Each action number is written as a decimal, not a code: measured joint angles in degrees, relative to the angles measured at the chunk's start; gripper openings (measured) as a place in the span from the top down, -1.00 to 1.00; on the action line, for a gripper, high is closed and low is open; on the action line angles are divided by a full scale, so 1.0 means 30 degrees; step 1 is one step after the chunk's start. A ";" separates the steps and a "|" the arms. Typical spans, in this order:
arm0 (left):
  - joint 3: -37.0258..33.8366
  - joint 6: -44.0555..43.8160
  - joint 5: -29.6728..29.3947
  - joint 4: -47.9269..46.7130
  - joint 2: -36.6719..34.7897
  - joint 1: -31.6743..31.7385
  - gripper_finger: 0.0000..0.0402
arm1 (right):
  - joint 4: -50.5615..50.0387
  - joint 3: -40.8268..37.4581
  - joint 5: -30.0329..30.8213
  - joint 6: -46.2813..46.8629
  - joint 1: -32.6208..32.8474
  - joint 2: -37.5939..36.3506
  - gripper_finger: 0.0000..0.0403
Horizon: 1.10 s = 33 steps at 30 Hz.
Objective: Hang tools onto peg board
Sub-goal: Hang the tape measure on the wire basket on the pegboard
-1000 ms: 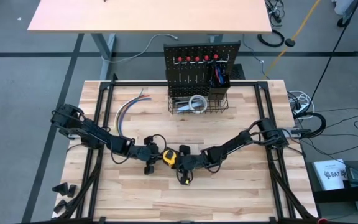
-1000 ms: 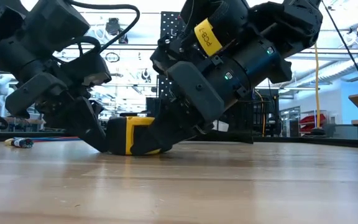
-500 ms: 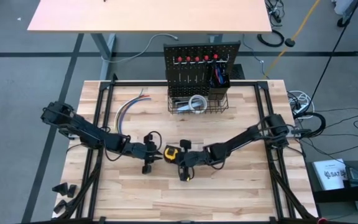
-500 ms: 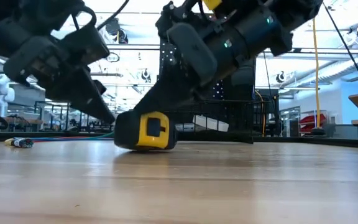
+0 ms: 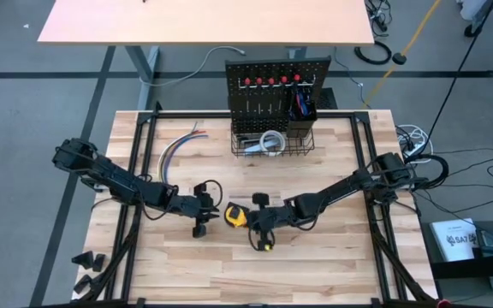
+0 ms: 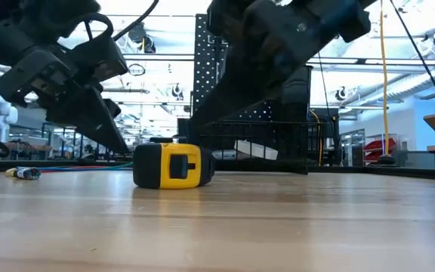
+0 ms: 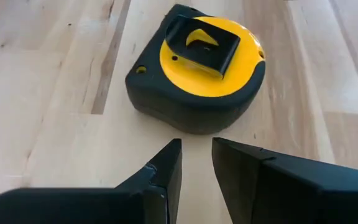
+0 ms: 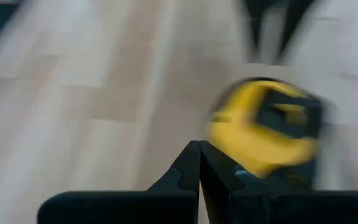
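The yellow-and-black tape measure [image 5: 235, 216] [image 7: 197, 68] lies flat on the wooden table, its yellow face with the black clip turned up. My left gripper [image 7: 196, 146] [image 5: 216, 214] hovers just to its left, its fingers narrowly open with nothing between them. On the tape measure's right, my right gripper [image 8: 199, 149] [image 5: 248, 221] hangs shut and clear of it. In the low view both sets of fingers stand above the tape measure [image 6: 174, 166]. The peg board [image 5: 276, 81] stands upright at the table's far edge.
Red-handled screwdrivers [image 5: 272, 83] hang on the peg board. A black wire basket [image 5: 272, 141] at its base holds a white tape roll. A bundle of coloured wires [image 5: 178, 150] lies far left of the grippers. Bare wood stretches toward the near edge.
Both grippers have risen off the tape measure. The tape measure, earlier propped at a tilt between them, has dropped flat onto the table.
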 joint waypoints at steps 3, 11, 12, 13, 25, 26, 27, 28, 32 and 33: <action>0.0000 0.0035 -0.0519 -0.0119 0.0000 0.0000 0.53 | 0.0304 0.0017 -0.1796 -0.0052 0.0218 0.0291 1.00; 0.0000 0.2067 -0.0624 -0.0130 0.0239 0.0753 0.53 | 0.0264 0.0004 -0.1768 -0.0070 -0.0150 0.2090 1.00; 0.0015 0.2148 -0.0623 -0.0064 0.0268 0.0923 0.53 | 0.0246 0.0004 -0.1781 -0.0070 -0.0230 0.2352 1.00; 0.0015 0.2264 -0.0636 -0.0170 0.0270 0.1139 0.53 | 0.0246 0.0004 -0.1797 -0.0070 -0.0305 0.2544 1.00; 0.0015 0.3808 0.0996 0.1626 0.1964 0.2826 0.53 | 0.1260 -0.0010 -0.1915 -0.0653 -0.1439 0.2927 1.00; 0.0015 0.3985 0.1081 0.1945 0.2223 0.2825 0.53 | 0.1284 -0.0010 -0.2073 -0.0625 -0.1485 0.2944 1.00; 0.0015 0.4061 0.1111 0.2176 0.2462 0.2820 0.53 | 0.1303 -0.0010 -0.2187 -0.0499 -0.1502 0.2945 1.00; 0.0014 0.4072 0.1171 0.2340 0.2653 0.2820 0.53 | 0.1313 -0.0010 -0.2209 -0.0377 -0.1502 0.2945 1.00; 0.0007 0.4044 0.1744 0.2816 0.2900 0.2827 0.53 | 0.1727 -0.0032 -0.2231 -0.0216 -0.1480 0.2952 1.00; 0.0007 0.4042 0.1744 0.2816 0.2893 0.2822 0.53 | 0.2001 -0.0032 -0.2271 -0.0216 -0.1473 0.2966 1.00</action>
